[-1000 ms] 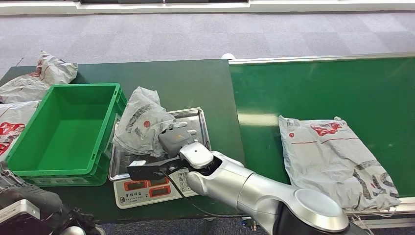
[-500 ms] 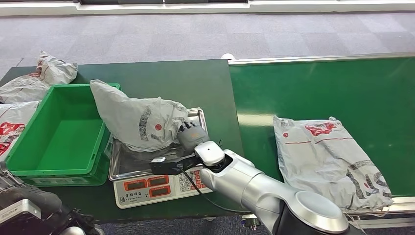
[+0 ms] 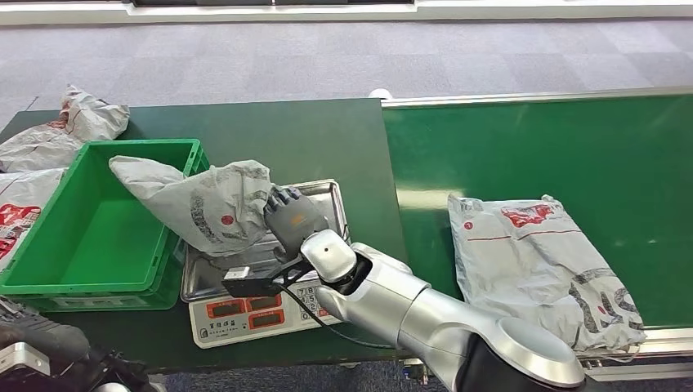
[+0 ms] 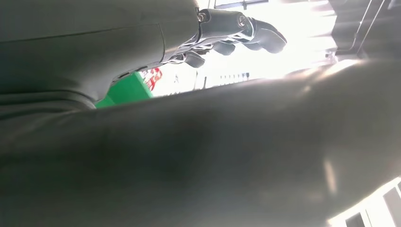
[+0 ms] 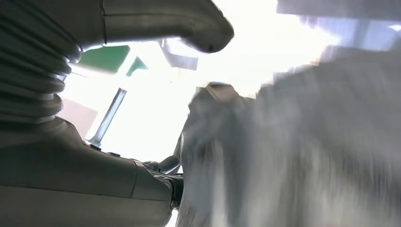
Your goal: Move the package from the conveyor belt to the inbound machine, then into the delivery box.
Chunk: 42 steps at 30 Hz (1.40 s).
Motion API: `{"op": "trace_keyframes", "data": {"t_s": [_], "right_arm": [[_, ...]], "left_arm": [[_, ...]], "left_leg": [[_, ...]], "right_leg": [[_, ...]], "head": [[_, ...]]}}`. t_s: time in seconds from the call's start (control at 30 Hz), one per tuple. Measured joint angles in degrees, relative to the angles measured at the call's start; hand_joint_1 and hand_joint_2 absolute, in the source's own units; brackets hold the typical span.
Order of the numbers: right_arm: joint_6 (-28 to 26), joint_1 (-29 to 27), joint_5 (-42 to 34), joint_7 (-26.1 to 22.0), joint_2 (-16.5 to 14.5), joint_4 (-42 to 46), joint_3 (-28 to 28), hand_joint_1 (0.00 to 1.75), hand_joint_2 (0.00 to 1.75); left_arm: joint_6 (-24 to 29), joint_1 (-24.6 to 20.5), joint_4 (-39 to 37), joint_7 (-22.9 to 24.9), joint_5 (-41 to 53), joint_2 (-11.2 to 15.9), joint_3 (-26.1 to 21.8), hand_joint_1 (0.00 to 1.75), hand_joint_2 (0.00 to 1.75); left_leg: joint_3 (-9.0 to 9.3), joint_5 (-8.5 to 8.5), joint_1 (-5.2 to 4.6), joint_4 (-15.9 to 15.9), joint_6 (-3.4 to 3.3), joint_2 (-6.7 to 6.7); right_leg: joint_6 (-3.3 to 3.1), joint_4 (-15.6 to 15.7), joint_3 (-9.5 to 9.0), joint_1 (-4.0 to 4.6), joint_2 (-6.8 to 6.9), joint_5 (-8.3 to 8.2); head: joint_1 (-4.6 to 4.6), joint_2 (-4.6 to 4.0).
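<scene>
Pressing against the near end of a grey plastic mail package (image 3: 214,208), the right robot hand (image 3: 292,219) hangs just above the steel pan of the weighing scale (image 3: 327,196), its silver arm reaching in from the lower right across the scale's keypad. In the right wrist view the crumpled grey film of the package (image 5: 302,151) bulges right against the right robot hand (image 5: 156,182), with the thick thumb (image 5: 208,40) arched above it, so the hand seems to press against it rather than grip it, though the fingers themselves are mostly hidden by the bag. From the hand the package runs away to the robot's left: its long axis points from the scale toward the green delivery crate (image 3: 49,278), and its far tip already reaches well over the open crate while the bulk is still above the pan's left edge. That is the relation the coming move depends on, in my judgement: the crate lies directly left of the hand, touching the scale's side, but for now the bag is being turned over to lie on the scale's pan. The left robot hand (image 4: 227,35) is low and apart from all this, fingers open with nothing visible in them. Farther out, a second large package (image 3: 539,261) lies flat on the green conveyor belt (image 3: 531,147), and other bags (image 3: 78,122) rest on the dark desk (image 3: 294,139) beyond the crate.
</scene>
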State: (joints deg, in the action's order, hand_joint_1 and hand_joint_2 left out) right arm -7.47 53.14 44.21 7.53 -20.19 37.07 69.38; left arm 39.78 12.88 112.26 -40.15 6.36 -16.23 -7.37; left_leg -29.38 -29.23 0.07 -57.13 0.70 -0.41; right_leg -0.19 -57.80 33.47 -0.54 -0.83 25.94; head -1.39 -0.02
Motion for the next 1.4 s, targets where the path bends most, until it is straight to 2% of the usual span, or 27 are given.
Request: {"op": "trace_keyframes", "data": {"t_s": [0.1, 0.2, 0.33, 0.47, 0.6, 0.73, 0.83, 0.93, 1.0, 1.07, 1.13, 1.2, 1.27, 1.3, 1.37, 1.4], "right_arm": [[1.7, 0.93, 7.07, 3.56, 2.5, 7.66, -5.5, 0.0, 0.0], [5.06, 3.3, 13.81, 5.58, 6.0, 16.07, -13.28, 0.0, 0.0], [11.07, 11.28, 18.55, 5.68, 11.09, 24.34, -23.41, 0.0, 0.0], [18.29, 20.81, 20.21, 4.27, 15.1, 27.97, -29.13, 0.0, 0.0], [24.01, 27.86, 18.98, 2.21, 17.84, 28.91, -31.9, 0.0, 0.0], [26.83, 32.56, 15.2, 2.18, 21.31, 29.87, -32.7, 0.0, 0.0], [27.78, 35.34, 9.83, 2.65, 26.04, 31.05, -33.12, 0.0, 0.0], [26.26, 35.48, 3.29, 2.14, 32.78, 33.0, -34.0, 0.0, 0.0], [23.05, 32.43, 0.64, 0.84, 37.82, 35.32, -34.97, 0.0, 0.0], [18.31, 26.11, -0.65, -0.39, 43.2, 39.04, -36.92, 0.0, 0.0], [13.19, 17.07, -1.57, -0.96, 48.76, 44.24, -40.23, 0.0, 0.0], [8.35, 2.85, -3.56, -1.71, 54.97, 51.68, -46.42, 0.0, 0.0], [5.82, -16.18, -6.63, -4.98, 60.12, 61.13, -56.64, 0.0, 0.0], [6.14, -25.65, -8.42, -7.8, 61.24, 66.24, -63.59, 0.0, 0.0], [10.1, -41.05, -12.69, -13.31, 60.61, 75.9, -79.67, 0.0, 0.0], [13.6, -46.67, -15.05, -15.23, 59.64, 80.37, -87.88, 0.0, 0.0]], "left_arm": [[0.0, 1.1, 1.47, 0.0, 0.05, -0.24, -0.19, 0.0, 0.0], [0.0, 2.4, 2.84, -0.01, 0.16, -0.5, -0.26, 0.0, 0.0], [0.0, 3.12, 3.89, 0.0, -0.67, -0.68, -0.26, 0.0, 0.0], [0.0, 3.11, 3.98, 0.0, -0.92, -0.68, -0.26, 0.0, 0.0], [0.0, 3.1, 4.02, 0.0, -1.14, -0.65, -0.26, 0.0, 0.0], [0.0, 3.1, 4.46, -0.01, -1.13, -0.51, -0.26, 0.0, 0.0], [0.0, 3.13, 4.58, 0.0, 1.41, 0.18, -0.03, 0.0, 0.0], [-0.88, 2.98, 2.48, 1.12, 10.73, 2.4, 1.69, 0.0, 0.0], [-3.18, 2.1, 0.06, 4.79, 19.23, 4.12, 3.48, 0.0, 0.0], [-6.34, 0.25, -2.29, 9.83, 27.02, 5.92, 5.49, 0.0, 0.0], [-9.69, -2.48, -4.69, 14.12, 31.1, 7.95, 7.38, 0.0, 0.87], [-14.21, -6.72, -8.05, 17.76, 32.26, 10.41, 9.0, 0.0, 1.75], [-20.45, -12.08, -12.43, 20.84, 31.91, 13.4, 10.31, 0.0, 1.75], [-24.16, -15.04, -15.03, 22.14, 31.25, 15.2, 10.99, 0.0, 1.75], [-31.75, -21.95, -20.79, 24.13, 29.07, 19.54, 12.91, 0.0, 1.75], [-35.31, -25.87, -24.04, 24.82, 27.72, 21.96, 14.27, 0.0, 1.75]], "left_leg": [[-0.02, 0.0, -0.01, -0.03, 0.0, -0.03], [-0.09, 0.0, -0.03, -0.1, -0.01, -0.04], [-0.19, 0.01, -0.05, -0.18, -0.03, -0.12], [-0.19, 0.01, -0.07, -0.18, -0.04, -0.12], [-0.19, 0.0, -0.07, -0.18, -0.04, -0.11], [-0.19, 0.01, -0.07, -0.18, -0.04, -0.16], [-0.17, 0.01, -0.07, -0.19, -0.05, -0.3], [-0.07, -0.01, -0.08, -0.22, -0.08, -0.41], [0.09, -0.04, -0.06, -0.23, -0.12, -0.45], [0.31, -0.07, 0.04, -0.24, -0.17, -0.52], [0.58, -0.1, 0.17, -0.27, -0.21, -0.64], [0.89, -0.18, 0.45, -0.27, -0.24, -1.1], [1.11, -0.37, 0.83, -0.22, -0.22, -1.88], [1.1, -0.42, 0.95, -0.19, -0.17, -2.15], [0.69, -0.36, 0.9, -0.15, -0.09, -2.37], [0.46, -0.26, 0.85, -0.14, -0.04, -2.34]], "right_leg": [[0.01, 0.0, -0.01, -0.01, 0.02, -0.01], [0.04, 0.0, 0.02, -0.03, 0.03, -0.04], [0.09, 0.0, 0.06, -0.05, 0.11, -0.07], [0.1, 0.01, 0.08, -0.07, 0.14, -0.08], [0.1, 0.01, 0.12, -0.05, 0.14, -0.08], [0.1, 0.01, 0.11, -0.02, 0.17, -0.07], [0.1, 0.04, 0.04, -0.03, 0.3, -0.07], [0.12, 0.13, -0.11, -0.03, 0.4, -0.06], [0.13, 0.27, -0.36, 0.03, 0.45, -0.06], [0.16, 0.45, -0.68, 0.14, 0.52, -0.07], [0.2, 0.63, -0.91, 0.29, 0.61, -0.07], [0.31, 1.0, -1.45, 0.71, 1.0, 0.02], [0.37, 1.35, -2.2, 1.1, 1.75, 0.25], [0.36, 1.4, -2.32, 1.15, 2.04, 0.33], [0.31, 1.22, -1.97, 0.97, 2.3, 0.38], [0.27, 1.1, -1.67, 0.89, 2.3, 0.35]], "head": [[-0.01, 0.0], [-0.01, 0.0], [-0.01, 0.0], [-0.01, 0.0], [-0.01, 0.0], [0.01, 0.0], [0.0, 0.0], [-0.01, 0.0], [-0.01, 0.0], [-0.03, 0.0], [0.0, 0.0], [0.0, 0.0], [-0.42, 0.0], [-0.6, 0.0], [-0.81, 0.0], [-0.79, 0.0]]}}
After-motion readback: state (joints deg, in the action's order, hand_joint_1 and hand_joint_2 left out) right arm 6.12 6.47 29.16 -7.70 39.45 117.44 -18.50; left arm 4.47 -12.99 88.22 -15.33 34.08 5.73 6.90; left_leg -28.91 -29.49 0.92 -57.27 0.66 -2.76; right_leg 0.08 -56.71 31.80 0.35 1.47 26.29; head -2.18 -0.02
